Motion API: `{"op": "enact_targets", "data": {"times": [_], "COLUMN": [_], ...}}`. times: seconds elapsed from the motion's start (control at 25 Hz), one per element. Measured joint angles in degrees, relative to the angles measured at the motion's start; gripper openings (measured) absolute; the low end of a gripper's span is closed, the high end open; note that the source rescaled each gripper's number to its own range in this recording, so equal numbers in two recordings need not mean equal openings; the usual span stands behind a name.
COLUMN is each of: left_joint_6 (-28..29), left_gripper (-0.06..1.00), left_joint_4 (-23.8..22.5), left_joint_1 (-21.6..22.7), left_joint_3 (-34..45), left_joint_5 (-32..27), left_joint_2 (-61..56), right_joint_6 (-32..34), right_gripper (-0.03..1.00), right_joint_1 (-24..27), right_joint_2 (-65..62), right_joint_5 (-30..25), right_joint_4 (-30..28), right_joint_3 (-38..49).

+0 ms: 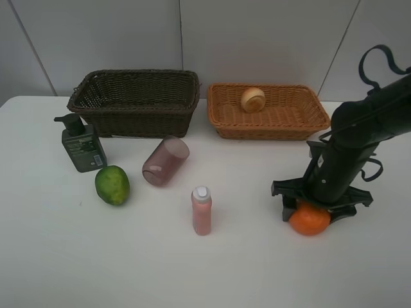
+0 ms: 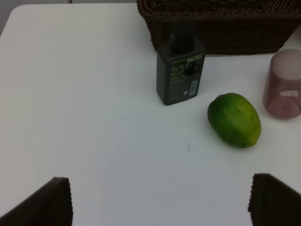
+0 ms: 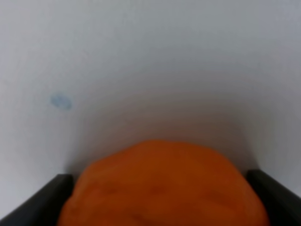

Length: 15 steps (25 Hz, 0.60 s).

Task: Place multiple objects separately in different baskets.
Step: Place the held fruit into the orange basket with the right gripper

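Note:
The orange [image 1: 309,221] lies on the white table at the front right. My right gripper [image 1: 310,210] stands over it, closed on it, with one finger on each side; in the right wrist view the orange [image 3: 162,188] fills the gap between the fingers [image 3: 56,197]. The red-yellow fruit [image 1: 252,99] lies in the light tan basket [image 1: 270,122]. The dark brown basket [image 1: 135,102] holds nothing I can see. The green pump bottle [image 1: 82,144], green fruit [image 1: 112,185], purple cup [image 1: 166,160] on its side and pink bottle [image 1: 201,210] are on the table. My left gripper [image 2: 160,207] is open and empty, hovering in front of the green fruit [image 2: 234,120].
A grey panelled wall stands behind both baskets. The table's left edge shows in the left wrist view [image 2: 9,23]. A small blue mark [image 3: 61,101] is on the table beyond the orange.

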State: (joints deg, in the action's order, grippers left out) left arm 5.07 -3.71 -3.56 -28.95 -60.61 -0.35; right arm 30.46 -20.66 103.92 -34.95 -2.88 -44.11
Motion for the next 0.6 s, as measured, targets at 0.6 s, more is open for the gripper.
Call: {"op": "enact_targets", "data": {"times": [0.6], "left_joint_6": [0.0], "left_gripper": [0.94], "left_joint_4": [0.0], "left_joint_1": [0.0], "left_joint_3": [0.0], "left_joint_5": [0.0], "left_joint_2": [0.0], "right_joint_6": [0.0], "right_gripper": [0.66], "right_joint_1": [0.0], "right_joint_2": [0.0], "right_joint_5": [0.1], "right_joint_4": [0.0], "right_joint_3": [0.0]}}
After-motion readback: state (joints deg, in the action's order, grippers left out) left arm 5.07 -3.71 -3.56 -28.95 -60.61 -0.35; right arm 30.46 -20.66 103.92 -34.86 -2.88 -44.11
